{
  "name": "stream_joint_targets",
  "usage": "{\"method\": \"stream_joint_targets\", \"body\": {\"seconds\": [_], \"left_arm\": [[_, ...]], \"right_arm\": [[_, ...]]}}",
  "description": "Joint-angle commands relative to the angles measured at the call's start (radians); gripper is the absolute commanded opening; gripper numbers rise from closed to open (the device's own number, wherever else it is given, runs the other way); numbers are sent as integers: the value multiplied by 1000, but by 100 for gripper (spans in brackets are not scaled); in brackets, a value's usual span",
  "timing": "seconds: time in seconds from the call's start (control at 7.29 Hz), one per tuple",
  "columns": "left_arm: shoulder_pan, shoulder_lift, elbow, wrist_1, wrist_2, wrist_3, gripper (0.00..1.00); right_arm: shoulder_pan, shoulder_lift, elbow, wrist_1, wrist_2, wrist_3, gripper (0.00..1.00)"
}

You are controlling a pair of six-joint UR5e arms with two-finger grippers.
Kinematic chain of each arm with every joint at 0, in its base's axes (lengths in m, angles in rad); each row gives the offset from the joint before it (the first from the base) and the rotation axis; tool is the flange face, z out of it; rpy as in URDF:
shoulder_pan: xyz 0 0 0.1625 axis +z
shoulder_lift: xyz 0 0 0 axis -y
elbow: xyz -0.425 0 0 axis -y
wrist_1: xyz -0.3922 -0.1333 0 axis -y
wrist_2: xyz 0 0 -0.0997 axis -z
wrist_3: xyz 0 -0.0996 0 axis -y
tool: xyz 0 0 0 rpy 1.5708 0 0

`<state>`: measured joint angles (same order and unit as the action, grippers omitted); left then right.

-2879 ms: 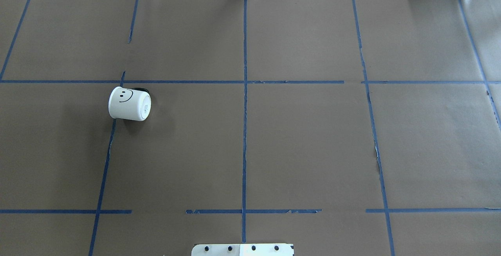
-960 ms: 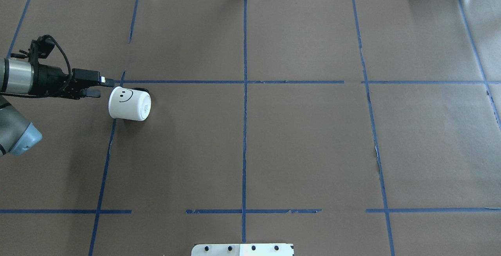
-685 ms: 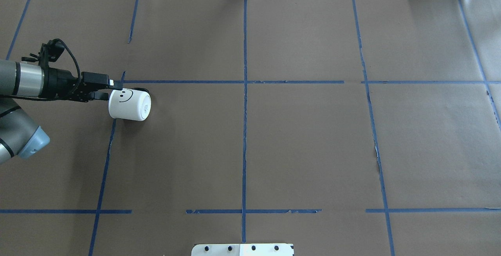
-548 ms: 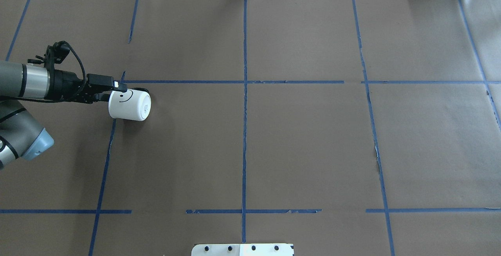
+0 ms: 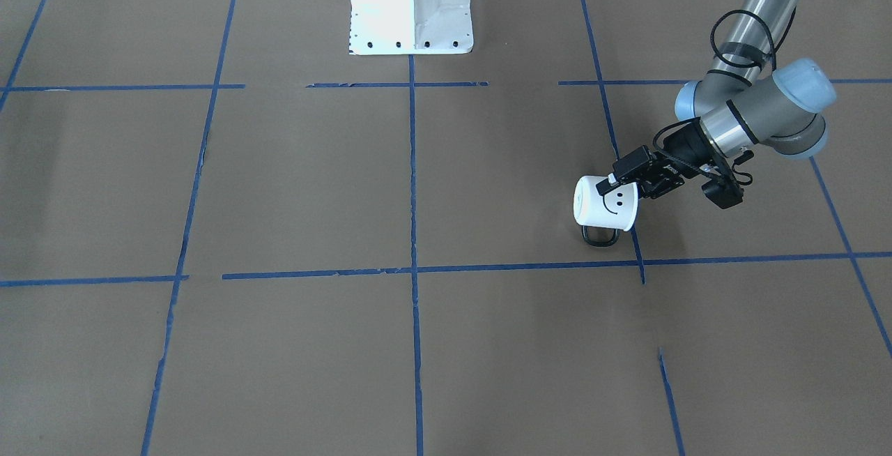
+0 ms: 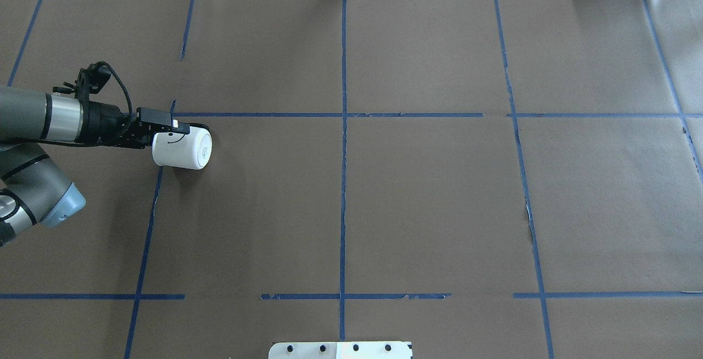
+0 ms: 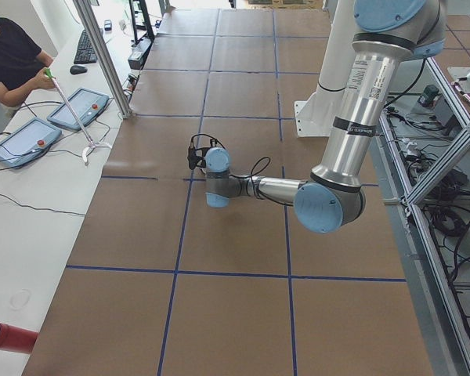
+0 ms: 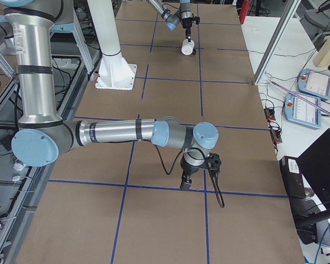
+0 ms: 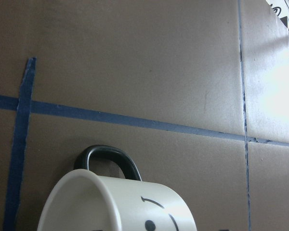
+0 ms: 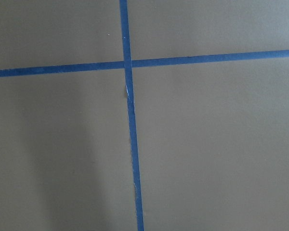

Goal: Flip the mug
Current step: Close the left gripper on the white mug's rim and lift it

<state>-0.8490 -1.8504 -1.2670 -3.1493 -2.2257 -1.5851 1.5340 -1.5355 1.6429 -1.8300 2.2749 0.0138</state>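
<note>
Reaching in from the left edge, the left gripper [image 6: 173, 130] now has spread jaws astride the rim of the mug [image 6: 187, 151], one finger over the smiley, the other hidden. The mug has not shifted, so the flip likely awaits a pinch. White with a black handle, it lies sideways on the worktop [image 6: 417, 200], left of centre, mouth toward the gripper.

mug [image 6: 184, 153] white, black smiley, black handle [image 5: 599, 237] | table paper [image 6: 439, 211] brown, blue tape grid [image 6: 342, 183]
</note>
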Motion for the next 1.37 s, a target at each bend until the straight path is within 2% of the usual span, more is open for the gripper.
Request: {"method": "stream_joint_targets", "body": {"seconds": [0.0, 0.27, 0.41, 0.55, 0.69, 0.82, 1.1, 1.23], "left_arm": [[1, -3, -8, 0, -3, -15, 43], [1, -3, -15, 0, -6, -16, 33], [1, -4, -29, 0, -6, -36, 23], [1, -12, -46, 2, -3, -91, 18], [1, -15, -52, 3, -3, -98, 6], [1, -16, -55, 5, -8, -99, 0], [1, -38, -71, 12, -12, -145, 0], [2, -52, -75, 17, -47, -145, 0]], "right_arm": [[0, 0, 0, 0, 0, 0, 100], [0, 0, 0, 0, 0, 0, 100], [0, 0, 0, 0, 0, 0, 100], [0, 0, 0, 0, 0, 0, 100], [0, 0, 0, 0, 0, 0, 100], [0, 0, 0, 0, 0, 0, 100], [0, 0, 0, 0, 0, 0, 100], [0, 0, 0, 0, 0, 0, 100]]}}
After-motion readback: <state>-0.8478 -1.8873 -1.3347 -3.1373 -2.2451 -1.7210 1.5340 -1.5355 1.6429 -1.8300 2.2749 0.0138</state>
